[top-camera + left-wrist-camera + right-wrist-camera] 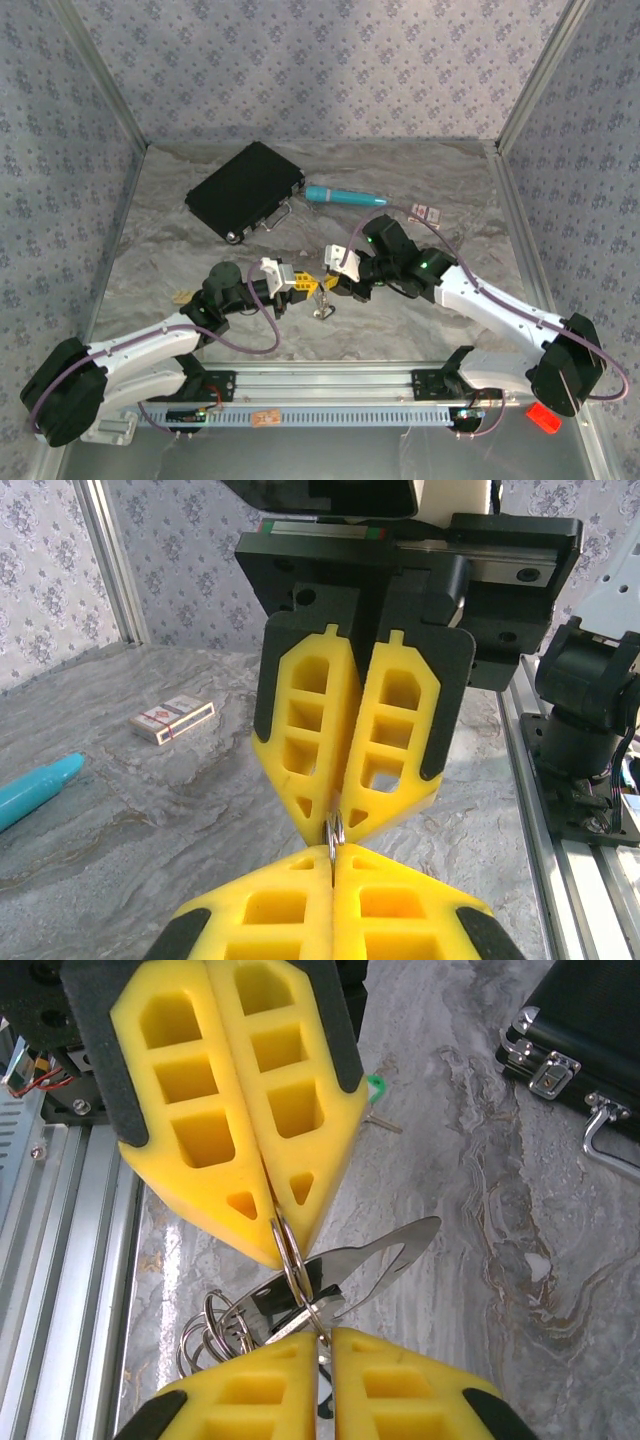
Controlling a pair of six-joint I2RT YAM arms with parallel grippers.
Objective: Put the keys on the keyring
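the left gripper (333,865), fully closed, is pinching the thin keyring (290,1260) by its edge. the right gripper (322,1340), fingers slightly apart, is closing on the same loop from the opposite side, over the table (480,1260). a silvery tag (390,1250) and small links (210,1325) are hanging from it. a green-headed key (375,1084) is lying apart on the table, so threading seems not yet done.

We see yellow fingers (335,1120) and a silvery keyring (288,1258). The table (150,235) is veined grey, the case (245,190) black, the pen (345,196) teal.
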